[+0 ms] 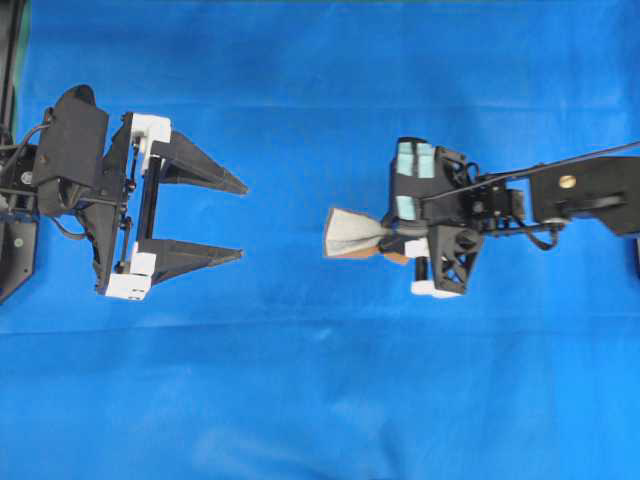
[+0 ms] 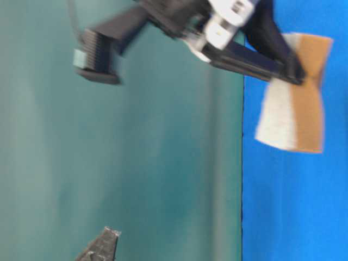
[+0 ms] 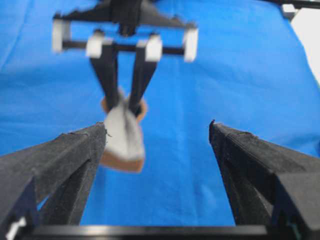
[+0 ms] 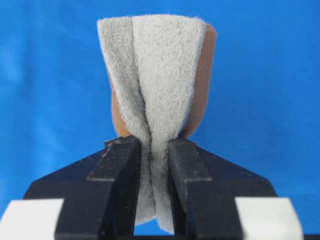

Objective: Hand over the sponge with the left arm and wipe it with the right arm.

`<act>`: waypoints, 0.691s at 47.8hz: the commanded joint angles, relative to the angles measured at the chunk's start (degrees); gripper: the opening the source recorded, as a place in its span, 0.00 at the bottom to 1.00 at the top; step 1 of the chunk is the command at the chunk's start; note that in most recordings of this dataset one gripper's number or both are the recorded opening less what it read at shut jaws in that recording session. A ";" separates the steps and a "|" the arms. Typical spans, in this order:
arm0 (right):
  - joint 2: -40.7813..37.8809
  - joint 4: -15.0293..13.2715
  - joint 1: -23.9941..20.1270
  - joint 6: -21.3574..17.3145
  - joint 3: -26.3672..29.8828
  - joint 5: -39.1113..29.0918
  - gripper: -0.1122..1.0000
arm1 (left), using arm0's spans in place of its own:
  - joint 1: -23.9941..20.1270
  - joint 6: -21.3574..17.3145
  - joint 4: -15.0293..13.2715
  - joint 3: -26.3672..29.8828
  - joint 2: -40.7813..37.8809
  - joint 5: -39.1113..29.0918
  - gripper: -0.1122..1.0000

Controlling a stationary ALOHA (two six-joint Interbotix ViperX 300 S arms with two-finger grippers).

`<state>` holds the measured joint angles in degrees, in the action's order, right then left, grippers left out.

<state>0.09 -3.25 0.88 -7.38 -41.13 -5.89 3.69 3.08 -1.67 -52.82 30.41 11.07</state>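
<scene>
Right gripper [image 1: 385, 237] has the sponge [image 1: 352, 234], jaws clamped hard across its middle, pinching it into a bow-tie. Grey-white felt face creased down the centre, orange-tan layer bulging behind. It's held above the blue cloth [image 1: 320, 400], right of centre. Left gripper [image 1: 240, 218] sits well apart at left, jaws spread wide, nothing between them.

No text, label, brand, number or sign can be read in any of the views.
</scene>
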 commanded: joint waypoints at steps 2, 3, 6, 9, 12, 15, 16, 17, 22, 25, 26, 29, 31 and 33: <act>-2.72 -0.53 1.41 0.09 1.41 3.25 0.31 | 0.26 -0.09 0.00 0.44 0.44 0.62 0.82; -3.87 -0.53 1.58 0.09 1.41 4.22 0.31 | 0.18 -0.09 0.00 0.44 0.44 0.62 0.82; -5.98 -0.62 1.67 0.18 1.49 5.89 0.31 | 0.18 -0.09 0.00 0.35 0.62 0.62 0.82; -7.82 -0.70 1.58 0.18 1.85 6.77 0.31 | 0.18 -0.09 0.00 0.26 0.62 0.62 0.82; -9.23 -0.70 1.32 0.09 2.20 6.94 0.31 | 0.18 -0.09 0.09 0.18 0.62 0.62 0.82; -10.11 -0.70 0.97 0.09 2.55 6.94 0.31 | 0.26 -0.09 0.09 0.26 0.62 0.62 0.82; -10.28 -0.70 0.88 0.09 2.72 6.94 0.31 | 0.18 -0.09 0.09 0.18 0.62 0.62 0.82; -10.46 -0.70 0.79 0.09 2.90 6.94 0.31 | 0.26 -0.09 0.09 0.18 0.62 0.62 0.82; -10.46 -0.70 0.97 0.09 2.99 6.94 0.31 | 0.18 -0.09 0.09 0.26 0.62 0.62 0.82; -10.46 -0.70 1.58 0.09 2.90 6.86 0.31 | 0.18 -0.09 0.09 0.18 0.62 0.62 0.82; -10.55 -0.70 2.11 0.09 2.90 6.86 0.31 | 0.18 -0.09 0.09 0.26 0.62 0.62 0.82; -10.46 -0.79 3.43 0.18 2.72 6.86 0.31 | 0.18 -0.09 0.09 0.18 0.62 0.62 0.82; -10.46 -0.88 4.66 0.35 2.64 6.77 0.31 | 0.26 -0.09 0.09 0.18 0.62 0.62 0.82; -10.46 -1.41 6.06 0.35 2.55 6.77 0.31 | 0.18 -0.09 0.09 0.26 0.62 0.62 0.82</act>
<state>-10.55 -4.04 4.22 -7.21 -39.11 0.62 3.78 3.08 -1.67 -53.17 30.41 11.07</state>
